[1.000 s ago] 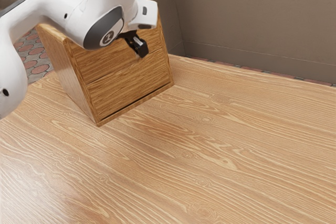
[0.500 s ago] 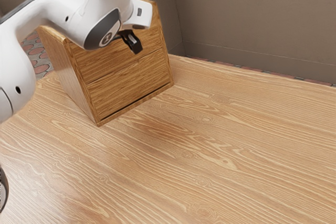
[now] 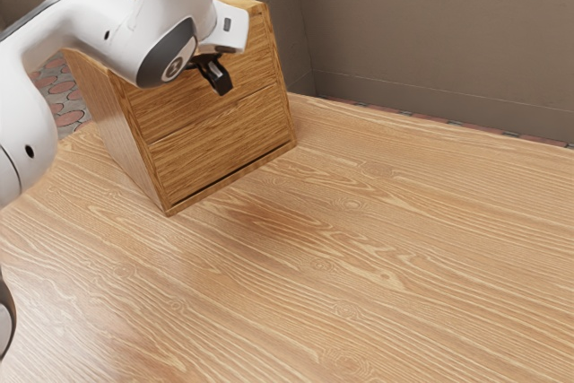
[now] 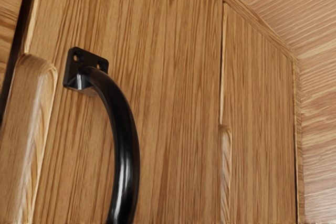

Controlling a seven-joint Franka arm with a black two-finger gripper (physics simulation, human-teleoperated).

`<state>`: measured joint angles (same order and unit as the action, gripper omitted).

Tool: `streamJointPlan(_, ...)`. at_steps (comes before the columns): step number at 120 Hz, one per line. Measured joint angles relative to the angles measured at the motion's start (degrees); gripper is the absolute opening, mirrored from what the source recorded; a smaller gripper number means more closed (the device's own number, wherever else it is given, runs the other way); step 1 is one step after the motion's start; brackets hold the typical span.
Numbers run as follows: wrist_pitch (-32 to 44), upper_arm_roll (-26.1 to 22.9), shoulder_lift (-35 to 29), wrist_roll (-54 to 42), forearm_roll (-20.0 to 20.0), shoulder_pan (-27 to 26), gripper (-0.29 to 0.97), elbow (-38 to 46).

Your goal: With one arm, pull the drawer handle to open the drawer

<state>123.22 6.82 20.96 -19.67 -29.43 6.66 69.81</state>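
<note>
Two drawers stack in a wooden cabinet at the frame's upper left. It stands on the counter, its fronts facing lower right. The arm's black fingers sit at the upper drawer; I cannot tell how far apart they stand. From the wrist, the black drawer handle arcs away from its square bracket, its long axis running along that drawer's grain.
</note>
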Motion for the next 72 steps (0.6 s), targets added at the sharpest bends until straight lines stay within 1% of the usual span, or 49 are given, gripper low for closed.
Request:
streamJointPlan(38, -0.1, -0.1, -0.1, -0.1, 0.6, -0.9, 0.68, 1.0)
streamJointPlan(72, -0.2, -0.1, -0.1, 0.4, 0.6, -0.4, 0.67, 1.6)
